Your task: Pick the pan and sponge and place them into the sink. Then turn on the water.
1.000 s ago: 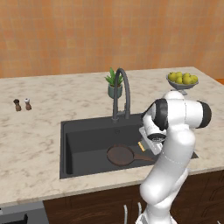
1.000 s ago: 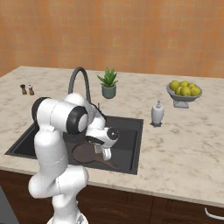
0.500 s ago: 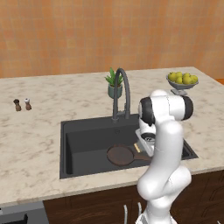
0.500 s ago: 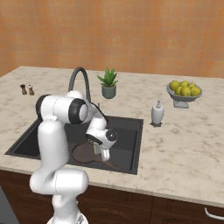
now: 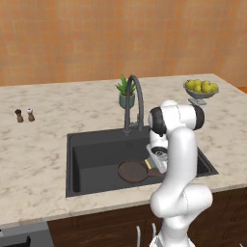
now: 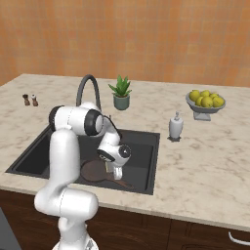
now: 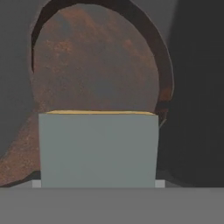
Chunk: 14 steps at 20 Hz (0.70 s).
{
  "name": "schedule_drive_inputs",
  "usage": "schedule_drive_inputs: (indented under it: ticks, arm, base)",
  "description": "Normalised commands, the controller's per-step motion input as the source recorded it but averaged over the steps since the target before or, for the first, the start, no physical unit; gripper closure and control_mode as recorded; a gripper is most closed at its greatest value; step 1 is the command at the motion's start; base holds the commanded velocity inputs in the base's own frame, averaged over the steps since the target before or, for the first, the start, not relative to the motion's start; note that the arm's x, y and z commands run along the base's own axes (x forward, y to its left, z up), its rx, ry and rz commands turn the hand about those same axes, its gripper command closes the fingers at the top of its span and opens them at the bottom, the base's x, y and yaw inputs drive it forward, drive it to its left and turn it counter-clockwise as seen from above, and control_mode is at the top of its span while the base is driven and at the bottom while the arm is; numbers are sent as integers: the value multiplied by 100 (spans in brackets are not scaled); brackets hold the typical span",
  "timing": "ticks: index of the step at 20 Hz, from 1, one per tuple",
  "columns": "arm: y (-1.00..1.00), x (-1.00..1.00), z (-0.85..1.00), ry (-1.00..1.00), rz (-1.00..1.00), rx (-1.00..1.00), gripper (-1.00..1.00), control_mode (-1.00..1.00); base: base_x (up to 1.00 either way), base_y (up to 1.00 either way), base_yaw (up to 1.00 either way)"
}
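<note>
The dark reddish-brown pan (image 5: 130, 171) lies on the floor of the dark grey sink (image 5: 91, 154), right of the middle, its handle toward the sink's right side. My gripper (image 5: 156, 163) hangs low inside the basin at the pan's right edge, shut on the sponge (image 7: 98, 148). In the hand view the sponge's grey-blue face, with a yellow strip along its top, hides the fingertips, and the pan (image 7: 100, 65) lies close behind it. From the right base view, the gripper (image 6: 117, 172) sits just over the pan (image 6: 92, 171). No water runs from the arched faucet (image 5: 135, 94).
Behind the faucet stands a potted plant (image 5: 126, 91). A bowl of yellow fruit (image 5: 201, 89) sits at the counter's far right, and a white soap dispenser (image 6: 175, 127) stands right of the sink. Two small shakers (image 5: 24, 116) stand far left.
The arm's upper links have swung from leaning right to standing more upright. The gripper with the sponge has stayed low over the pan's right edge, sinking slightly.
</note>
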Motion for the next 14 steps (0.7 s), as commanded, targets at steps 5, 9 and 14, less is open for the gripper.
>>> schedule_drive_inputs:
  ticks: [5,9,14]
  arm:
    - [2,1,-38,0,0,0,100,-100]
    - [5,0,-34,0,0,0,-100,-100]
    - [1,0,-29,0,0,0,-100,-100]
  base:
    - [0,0,0]
    - [0,0,0]
    - [0,0,0]
